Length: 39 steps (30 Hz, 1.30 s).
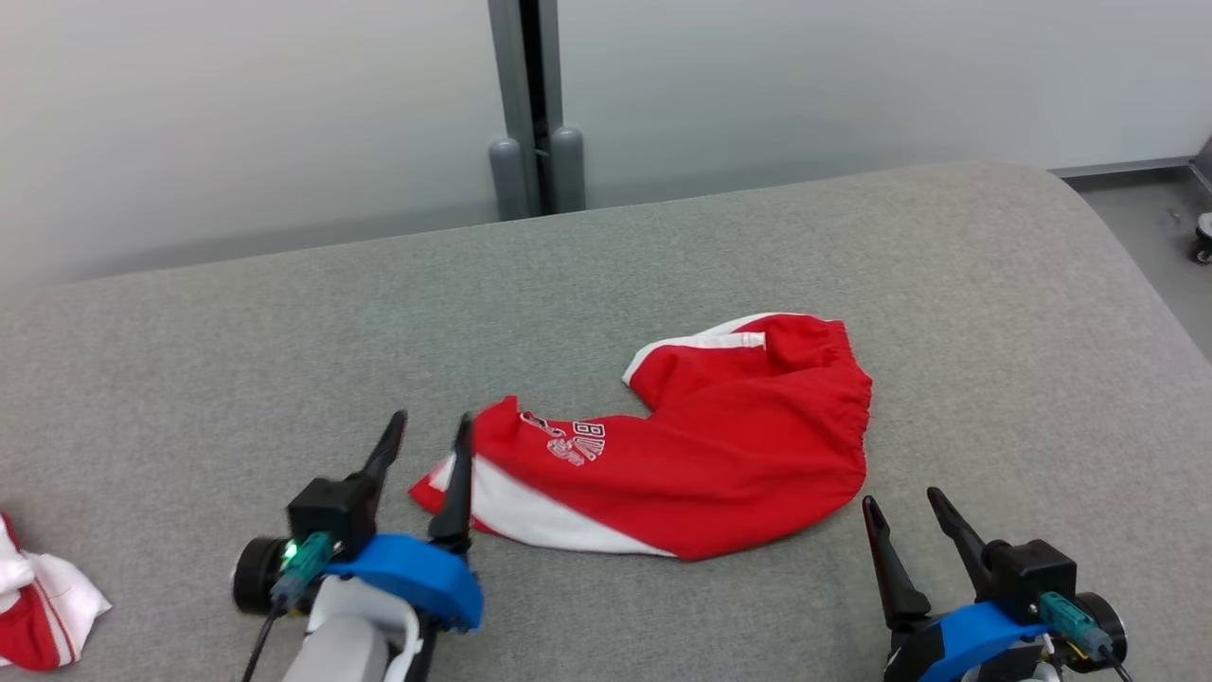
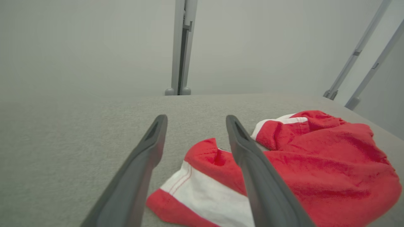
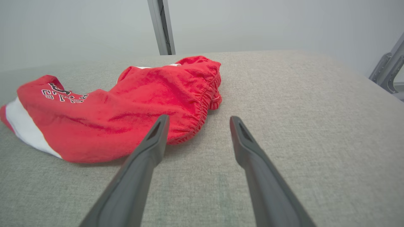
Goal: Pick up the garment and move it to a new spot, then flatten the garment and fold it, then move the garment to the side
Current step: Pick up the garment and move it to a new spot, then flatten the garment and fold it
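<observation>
- One garment (image 1: 720,464): fleecy red shorts with white side panels, a gathered elastic waistband and stitched lettering. It lies crumpled mid-way across the grey woven bench (image 1: 663,256).
- Two sets of tapered dark fingers: the left end effector (image 1: 431,426) is spread over the garment's white-striped leg end, pinching nothing; the right end effector (image 1: 900,499) is spread just beside the waistband.
- One other red-and-white cloth (image 1: 38,597) lies far to the left.

left tool (image 1: 432,417) and right tool (image 1: 900,495) show dark tapered fingers (image 1: 456,478), blue collars (image 1: 417,578), green plugs (image 1: 305,559).
</observation>
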### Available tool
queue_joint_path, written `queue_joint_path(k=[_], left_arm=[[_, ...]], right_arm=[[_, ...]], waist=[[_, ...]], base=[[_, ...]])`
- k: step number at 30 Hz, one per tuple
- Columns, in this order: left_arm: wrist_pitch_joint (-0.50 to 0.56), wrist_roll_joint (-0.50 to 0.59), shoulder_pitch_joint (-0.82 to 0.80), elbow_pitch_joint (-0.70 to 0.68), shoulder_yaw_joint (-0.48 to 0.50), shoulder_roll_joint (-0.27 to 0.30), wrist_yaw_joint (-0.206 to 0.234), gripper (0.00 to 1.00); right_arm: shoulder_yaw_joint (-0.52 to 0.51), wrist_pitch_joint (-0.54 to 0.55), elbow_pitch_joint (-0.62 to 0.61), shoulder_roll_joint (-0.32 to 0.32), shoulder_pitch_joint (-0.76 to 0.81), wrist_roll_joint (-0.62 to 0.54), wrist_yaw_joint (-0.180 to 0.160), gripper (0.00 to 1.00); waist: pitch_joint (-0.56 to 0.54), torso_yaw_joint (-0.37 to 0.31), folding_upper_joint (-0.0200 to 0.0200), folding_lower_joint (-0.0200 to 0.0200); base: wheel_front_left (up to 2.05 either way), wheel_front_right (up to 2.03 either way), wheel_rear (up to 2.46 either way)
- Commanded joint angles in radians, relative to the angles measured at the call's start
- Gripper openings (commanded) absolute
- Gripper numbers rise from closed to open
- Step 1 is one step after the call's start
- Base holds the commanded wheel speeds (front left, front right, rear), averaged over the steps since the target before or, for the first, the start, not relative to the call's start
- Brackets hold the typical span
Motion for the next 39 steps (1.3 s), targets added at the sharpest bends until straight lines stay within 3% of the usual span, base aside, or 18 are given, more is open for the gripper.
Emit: queue_joint_path(k=[1,8,17,30,39], left_arm=[[-0.003,0.013,0.03,-0.001,0.033,0.018,0.011,1.0],[-0.003,0.079,0.162,-0.063,0.19,0.06,0.031,1.0],[-0.003,0.13,0.322,-0.182,0.319,0.004,0.012,1.0],[-0.003,0.135,0.352,-0.17,0.266,-0.015,-0.026,1.0],[-0.003,0.131,0.328,-0.169,0.212,-0.015,-0.028,1.0]], right_arm=[[-0.001,0.0,-0.006,-0.001,0.006,0.001,0.0,1.0],[-0.009,0.0,-0.029,-0.001,0.005,-0.001,0.0,1.0],[-0.018,0.0,-0.028,-0.001,0.041,0.006,0.0,1.0],[-0.019,0.0,-0.003,-0.001,0.068,0.008,0.0,1.0],[-0.121,0.0,0.113,-0.001,0.002,-0.029,0.0,1.0]], waist=[[0.003,0.017,-0.0001,0.0],[-0.016,0.095,-0.0001,0.0],[-0.06,0.159,-0.0001,0.0],[-0.077,0.171,-0.0001,0.0],[-0.049,0.204,-0.0001,0.0]], base=[[0.0,0.0,0.0],[0.0,0.0,0.0],[0.0,0.0,0.0],[0.0,0.0,0.0],[0.0,0.0,0.0]])
